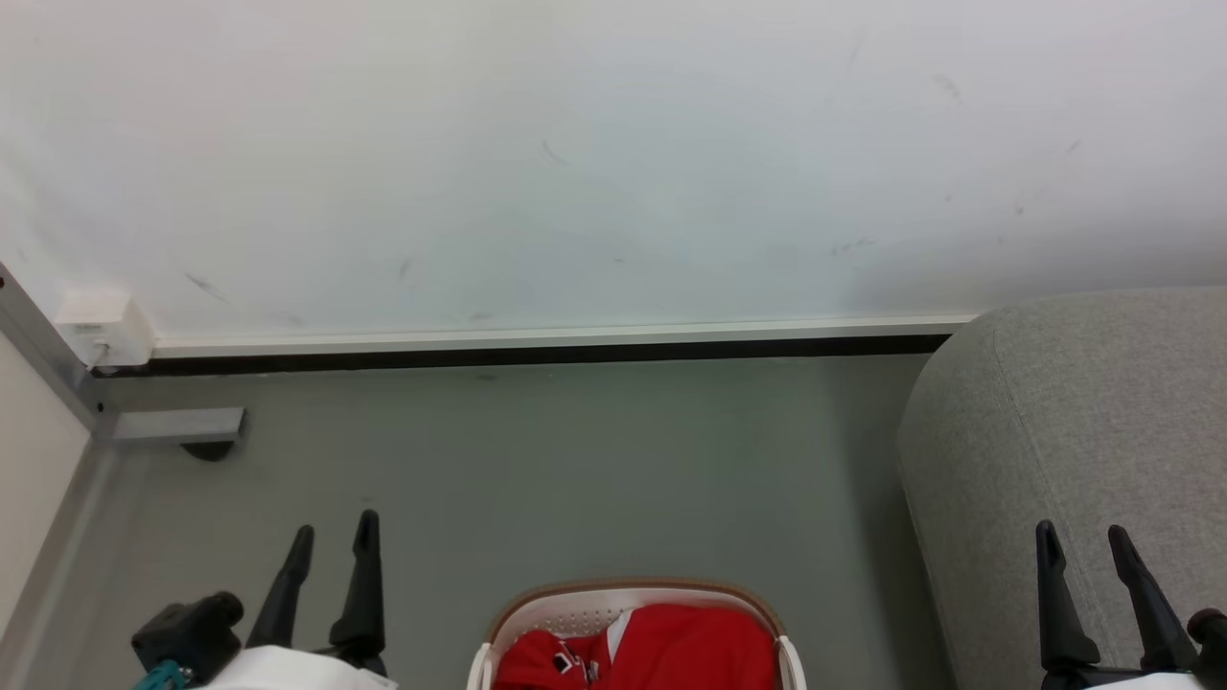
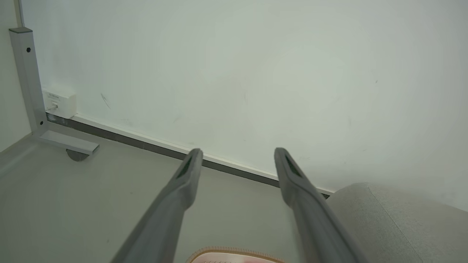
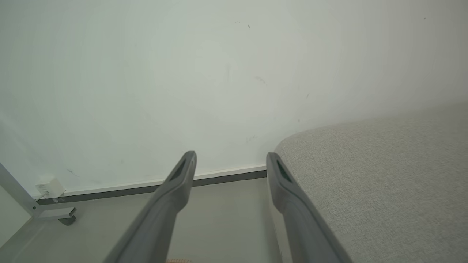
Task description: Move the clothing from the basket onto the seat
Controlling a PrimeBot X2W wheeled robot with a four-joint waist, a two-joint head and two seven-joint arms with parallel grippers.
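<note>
clothing (image 1: 661, 652): a bright red garment, bunched inside the basket (image 1: 628, 586); a white sleeve part and a small black-and-white emblem (image 1: 564, 663) show towards its left side.
basket: oval, with a white perforated wall and a brown woven-look rim; it stands on the floor (image 1: 575, 460), and only its far end is in the head view.
seat (image 1: 1074, 412): grey fabric upholstery with a rounded edge, right of the basket, with a strip of floor between the two.
left pincer (image 1: 335, 525): hangs left of the basket over bare floor; its two dark fingers stand well apart with nothing between them, as its own wrist view (image 2: 238, 151) also shows.
right pincer (image 1: 1082, 529): right of the basket, over the seat's near side; fingers spread apart (image 3: 230, 154), holding nothing.
wall (image 1: 613, 144): white and lightly scuffed, beyond the basket, with a pale baseboard (image 1: 556, 337) above a dark strip.
socket box (image 1: 101, 321): white, low on the wall, far left of the basket, beside a grey metal post (image 1: 43, 345).
</note>
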